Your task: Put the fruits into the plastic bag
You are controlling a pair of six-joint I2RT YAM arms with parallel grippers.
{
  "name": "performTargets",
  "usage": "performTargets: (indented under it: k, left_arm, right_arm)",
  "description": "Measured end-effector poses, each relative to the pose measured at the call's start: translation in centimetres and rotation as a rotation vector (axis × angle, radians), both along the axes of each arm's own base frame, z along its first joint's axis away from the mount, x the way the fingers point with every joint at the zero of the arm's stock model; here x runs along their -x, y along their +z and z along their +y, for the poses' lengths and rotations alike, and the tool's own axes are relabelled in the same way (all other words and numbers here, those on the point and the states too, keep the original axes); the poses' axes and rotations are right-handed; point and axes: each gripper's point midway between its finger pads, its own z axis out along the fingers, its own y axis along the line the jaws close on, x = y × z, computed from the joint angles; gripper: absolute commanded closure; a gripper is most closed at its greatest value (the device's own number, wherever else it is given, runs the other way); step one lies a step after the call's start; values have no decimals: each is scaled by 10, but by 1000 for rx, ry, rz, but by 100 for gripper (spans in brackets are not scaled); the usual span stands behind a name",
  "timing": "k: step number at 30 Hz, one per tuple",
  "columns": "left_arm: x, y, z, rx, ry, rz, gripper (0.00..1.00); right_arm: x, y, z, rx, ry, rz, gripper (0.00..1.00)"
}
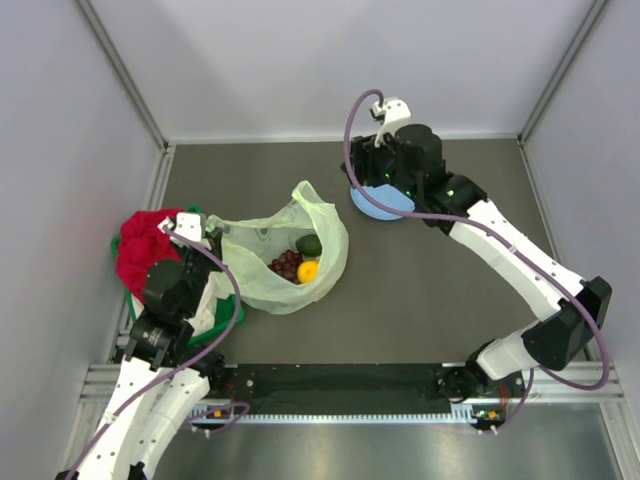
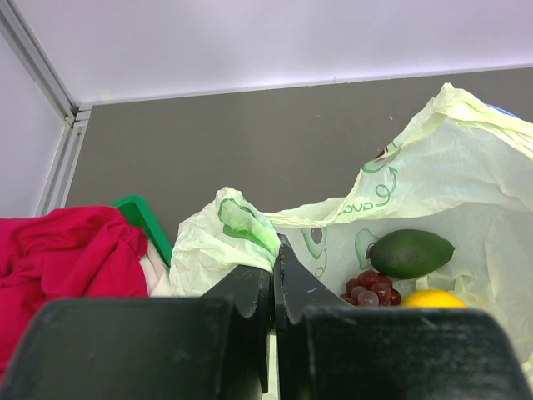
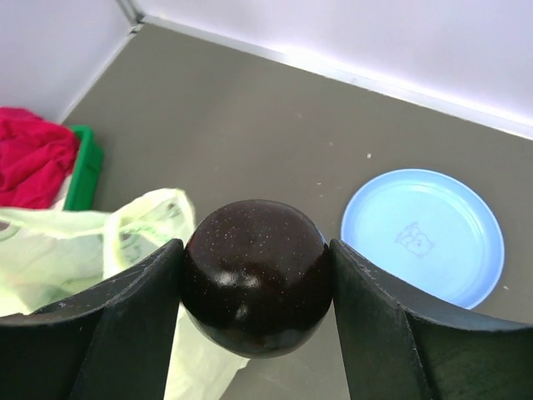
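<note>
The pale yellow-green plastic bag [image 1: 285, 260] lies open in the middle left of the table. Inside it are the green avocado-like fruit [image 1: 310, 245], the dark red grape bunch [image 1: 286, 264] and the orange-yellow citrus [image 1: 308, 271]; they also show in the left wrist view, avocado [image 2: 411, 252], grapes [image 2: 369, 290], citrus [image 2: 435, 299]. My left gripper [image 2: 274, 260] is shut on the bag's handle [image 2: 246, 229]. My right gripper [image 3: 256, 279] is shut on the small dark fruit [image 3: 256, 275], held above the table between the bag [image 3: 125, 242] and the blue plate.
The round blue plate [image 1: 380, 203] lies under my right wrist, empty in the right wrist view [image 3: 423, 235]. A green tray [image 1: 225, 318] with a red cloth [image 1: 143, 245] and white cloths stands at the left wall.
</note>
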Motion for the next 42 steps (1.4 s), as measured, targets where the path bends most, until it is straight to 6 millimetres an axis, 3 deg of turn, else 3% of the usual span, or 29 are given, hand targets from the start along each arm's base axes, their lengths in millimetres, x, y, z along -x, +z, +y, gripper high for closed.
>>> performTargets:
  k: [15,23,34,42]
  left_arm:
    - [0,0,-1,0,-5,0,100]
    - [0,0,-1,1,-8,1,100]
    - [0,0,-1,1,-8,1,100]
    - [0,0,-1,1,-8,1,100]
  right_arm:
    - [75,8,81,50,270,-54,55]
    - [100,6,125,69,400,-59,55]
    - [118,-64,165,184,506,76,55]
    - [118,-104,170,253,500,162,54]
